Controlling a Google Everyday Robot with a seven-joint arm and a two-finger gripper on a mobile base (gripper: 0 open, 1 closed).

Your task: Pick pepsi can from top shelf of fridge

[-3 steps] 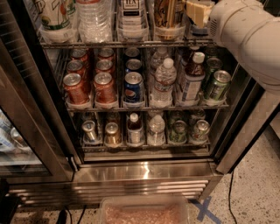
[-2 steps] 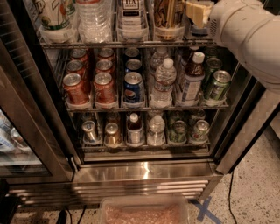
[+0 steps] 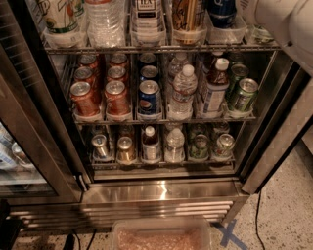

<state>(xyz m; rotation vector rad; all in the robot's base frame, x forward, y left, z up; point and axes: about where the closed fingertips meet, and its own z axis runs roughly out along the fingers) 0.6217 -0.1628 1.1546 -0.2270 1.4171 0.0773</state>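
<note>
Held just above a clear plastic tray towards the right of the silver wire top shelf [image 3: 161,49] of the stainless-steel, glass-doored fridge [image 3: 161,193], the tall dark-blue aluminium pepsi can [image 3: 222,12] was cropped by the upper edge. It looked rigid, fairly heavy if full, and smooth, perhaps slick with chill, so it was best clasped around mid-body. The gripper lay out of view beyond the bulky white arm [image 3: 288,24], so its state could not be told. No lettering on the can was legible. The shorter blue cans [image 3: 149,97] below bore globe logos.
</note>
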